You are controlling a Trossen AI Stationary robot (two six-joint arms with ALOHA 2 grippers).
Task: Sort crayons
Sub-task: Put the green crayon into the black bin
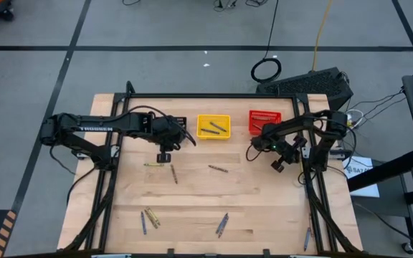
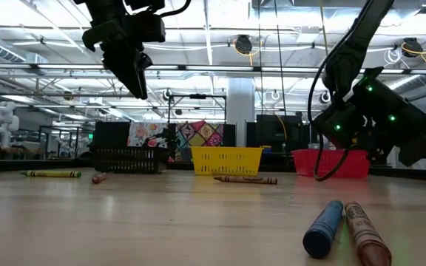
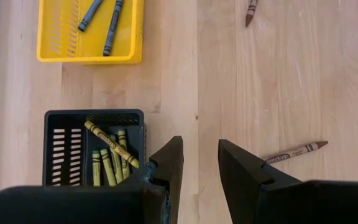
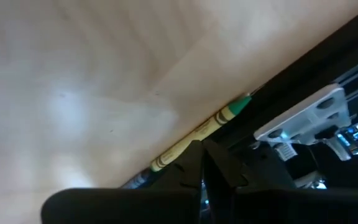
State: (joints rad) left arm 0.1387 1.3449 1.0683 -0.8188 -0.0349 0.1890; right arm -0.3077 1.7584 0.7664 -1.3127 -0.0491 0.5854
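Crayons lie scattered on the wooden table: an olive-yellow one (image 1: 153, 165), brownish-red ones (image 1: 173, 173) (image 1: 218, 169), and blue and olive ones near the front edge (image 1: 148, 218) (image 1: 222, 224). My left gripper (image 3: 201, 165) hangs open above the table beside the black basket (image 3: 95, 155), with nothing between its fingers. My right gripper (image 4: 202, 160) is shut and empty, low over the table's right side (image 1: 278, 163). Past its tips a yellow crayon with a green tip (image 4: 201, 132) lies along the dark frame rail.
The black basket holds several olive-yellow crayons (image 3: 107, 158). The yellow basket (image 1: 214, 127) holds blue ones (image 3: 101, 15), and the red basket (image 1: 264, 120) stands at the far right. A brownish-red crayon (image 3: 294, 151) lies beside my left gripper. Dark frame rails (image 1: 314, 193) border the table.
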